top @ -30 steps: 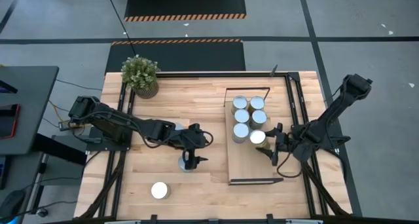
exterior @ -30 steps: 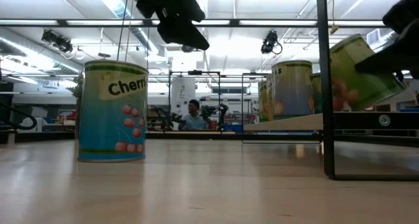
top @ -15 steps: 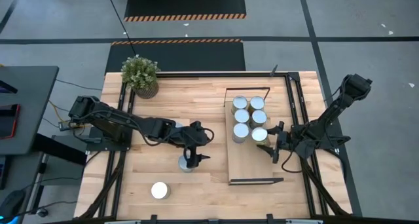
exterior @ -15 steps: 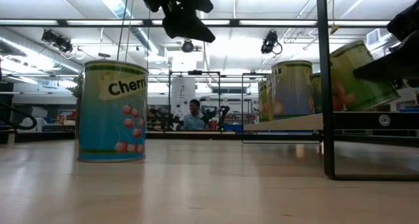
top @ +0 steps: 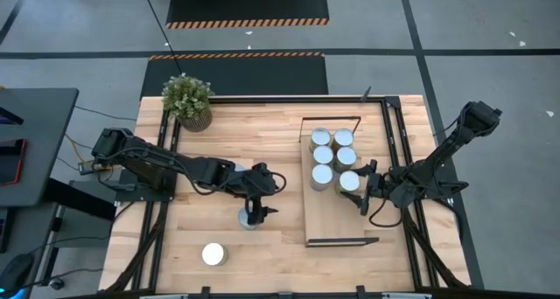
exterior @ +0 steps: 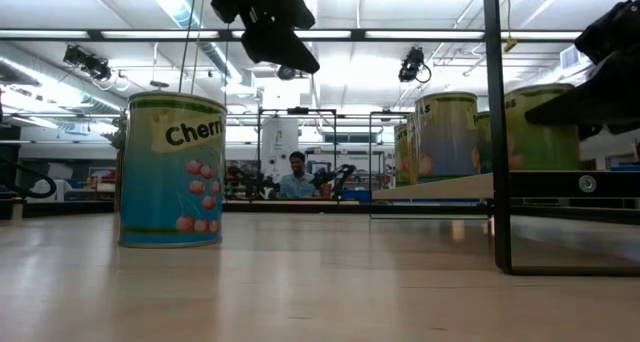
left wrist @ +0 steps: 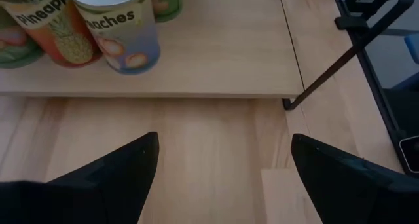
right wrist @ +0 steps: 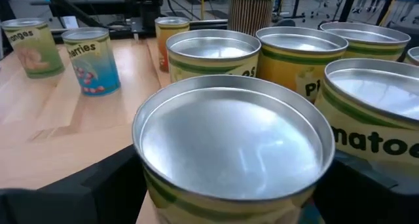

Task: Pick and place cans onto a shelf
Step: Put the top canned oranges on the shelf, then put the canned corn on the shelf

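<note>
**Handling.** We judge the cans to be rigid, thin-walled tins. If full they are moderately heavy. Their smooth printed sides are likely slippery. Take hold at mid-height across the round wall, with the fingers opposite each other. Keep the can upright and do not squeeze hard enough to dent it. The lid rim gives no purchase.

**Left claw.** The left claw hangs above the tabletop near its centre, over a loose can. It is released, with the fingers spread wide and nothing between them.

**Right claw.** The right claw is at 3 o'clock on the tabletop, over the shelf. It is releasing a can, with open fingers around both sides. That can stands upright on the shelf, at 6 o'clock of the right-hand column.

**Count.** Directions are read from the high view, with 12 o'clock at the far edge.
- Three cans stand on the tabletop: one at 7 o'clock, one below the left claw and one partly hidden by the left arm.
- Six cans stand on the shelf, in two columns of three, counting the can being released.
- Nine cans in all.
- One shelf.
- Two claws.
</note>
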